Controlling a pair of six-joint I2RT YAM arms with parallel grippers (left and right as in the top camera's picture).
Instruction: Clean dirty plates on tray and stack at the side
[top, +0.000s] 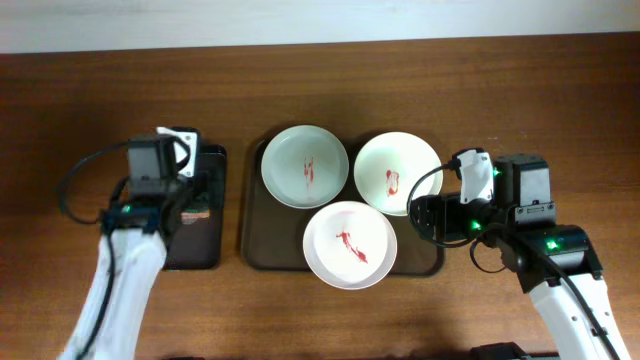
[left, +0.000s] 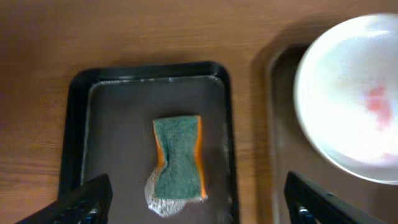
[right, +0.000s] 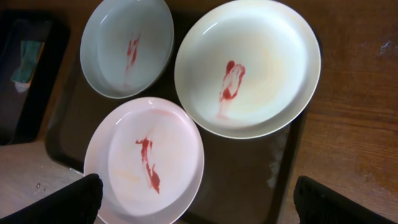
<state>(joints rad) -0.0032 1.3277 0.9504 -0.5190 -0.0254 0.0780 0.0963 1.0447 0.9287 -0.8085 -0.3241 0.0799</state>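
Observation:
Three white plates with red sauce smears lie on the dark brown tray (top: 256, 238): one at the back left (top: 305, 166), faintly greenish, one at the back right (top: 396, 173), one at the front (top: 350, 244). The right wrist view shows all three plates: back left (right: 127, 46), back right (right: 249, 65) and front (right: 146, 162). My right gripper (right: 202, 202) is open and empty above the tray's right part (top: 425, 213). My left gripper (left: 199, 202) is open and empty above a green and orange sponge (left: 179, 158).
The sponge lies in a smaller black tray (left: 149, 71) left of the brown tray, with a bit of foam at its near end. In the overhead view the left gripper (top: 192, 192) hovers over this black tray (top: 215, 160). Bare wooden table surrounds both trays.

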